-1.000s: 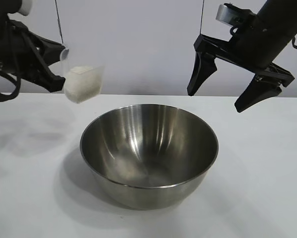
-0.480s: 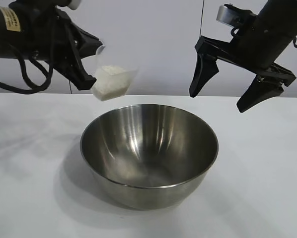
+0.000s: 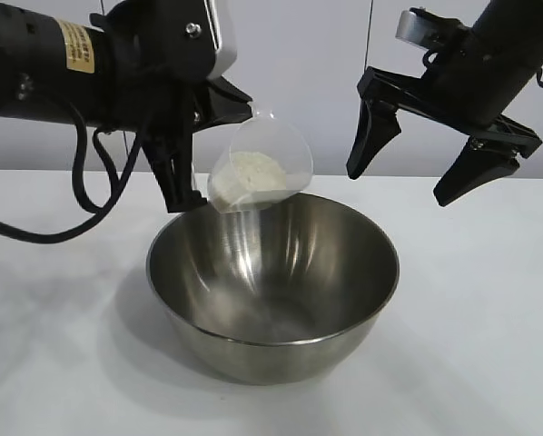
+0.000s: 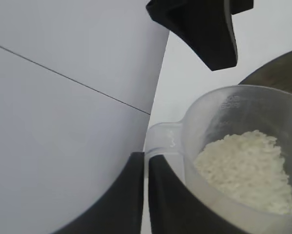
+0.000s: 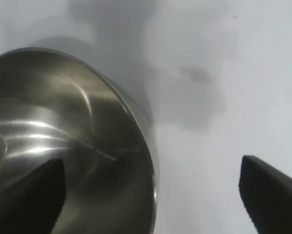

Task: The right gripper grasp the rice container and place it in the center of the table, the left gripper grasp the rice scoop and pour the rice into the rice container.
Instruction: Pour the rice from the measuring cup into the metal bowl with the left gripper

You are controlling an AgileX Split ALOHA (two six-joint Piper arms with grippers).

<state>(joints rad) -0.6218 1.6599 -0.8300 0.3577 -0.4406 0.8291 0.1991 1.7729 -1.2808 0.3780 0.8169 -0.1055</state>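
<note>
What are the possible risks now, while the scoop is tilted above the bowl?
The rice scoop hangs over the opening of the rice container, slightly left of its middle, so the rice should fall into it. The left gripper grips only the handle, so the scoop might twist or slip.

Your left tool [image 3: 192,154] has swung the rice scoop [image 3: 258,173] rightward over the rice container's [image 3: 271,282] rim and tipped it sideways.
</note>
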